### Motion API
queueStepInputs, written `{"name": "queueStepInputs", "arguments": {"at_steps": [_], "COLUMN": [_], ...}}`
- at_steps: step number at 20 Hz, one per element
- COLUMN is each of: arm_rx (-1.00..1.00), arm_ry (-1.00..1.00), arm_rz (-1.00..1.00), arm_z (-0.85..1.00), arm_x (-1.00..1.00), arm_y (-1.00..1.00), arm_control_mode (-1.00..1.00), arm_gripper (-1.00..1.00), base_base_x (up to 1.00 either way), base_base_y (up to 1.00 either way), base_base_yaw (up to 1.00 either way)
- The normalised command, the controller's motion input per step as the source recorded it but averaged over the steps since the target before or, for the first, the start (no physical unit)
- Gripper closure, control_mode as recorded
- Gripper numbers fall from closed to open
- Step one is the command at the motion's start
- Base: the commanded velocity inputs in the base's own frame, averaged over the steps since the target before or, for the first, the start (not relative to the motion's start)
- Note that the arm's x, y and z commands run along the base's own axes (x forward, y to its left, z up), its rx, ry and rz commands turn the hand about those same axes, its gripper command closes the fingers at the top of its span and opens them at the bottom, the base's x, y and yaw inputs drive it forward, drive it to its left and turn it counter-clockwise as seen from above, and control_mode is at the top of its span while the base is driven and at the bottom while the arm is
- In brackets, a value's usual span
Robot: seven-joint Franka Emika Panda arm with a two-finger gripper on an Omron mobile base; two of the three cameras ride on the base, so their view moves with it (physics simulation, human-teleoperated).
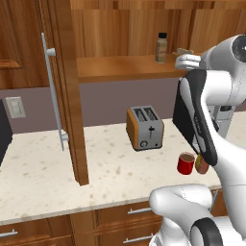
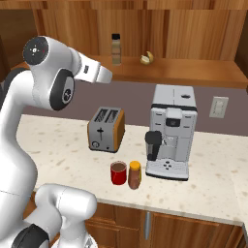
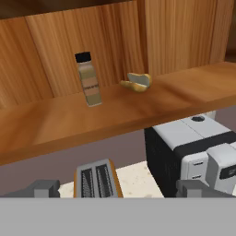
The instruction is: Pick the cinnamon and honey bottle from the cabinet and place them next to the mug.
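Note:
The slim tan cinnamon bottle (image 3: 88,79) with a dark cap stands upright on the cabinet shelf (image 3: 55,122), also seen as the cinnamon (image 1: 162,47) and the cinnamon (image 2: 116,48). My gripper (image 3: 117,189) is open and holds nothing. It hangs in front of the shelf, some way short of the bottle, with its fingertips (image 3: 40,188) wide apart. On the counter the amber honey bottle (image 2: 134,174) with a yellow cap stands upright right beside the red mug (image 2: 118,173). My arm partly covers the honey bottle (image 1: 202,164) next to the mug (image 1: 185,163).
A small yellowish object (image 3: 136,83) lies on the shelf to the right of the cinnamon. Below it stand an orange toaster (image 2: 106,129) and a grey coffee machine (image 2: 172,138). The cabinet door (image 1: 65,91) with its long silver handle (image 1: 53,91) stands open at the left.

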Motion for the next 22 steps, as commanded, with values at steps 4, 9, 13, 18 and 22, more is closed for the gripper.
{"name": "queueStepInputs", "arguments": {"at_steps": [4, 9, 13, 18, 22], "arm_rx": [0.10, 0.04, -0.01, -0.08, -0.07], "arm_ry": [0.00, 0.04, 0.00, 0.00, 0.00], "arm_rz": [0.04, 0.05, 0.01, 0.00, 0.00], "arm_z": [-0.01, -0.08, 0.00, 0.01, -0.02], "arm_x": [0.28, 0.55, 0.58, 0.57, 0.72], "arm_y": [0.00, 0.02, 0.04, 0.02, 0.04], "arm_control_mode": [-1.00, -1.00, -1.00, -1.00, -1.00], "arm_gripper": [-1.00, -1.00, -1.00, -1.00, -1.00], "base_base_x": [0.00, 0.00, 0.00, 0.00, 0.00], "base_base_y": [0.00, 0.00, 0.00, 0.00, 0.00], "base_base_yaw": [0.00, 0.00, 0.00, 0.00, 0.00]}}
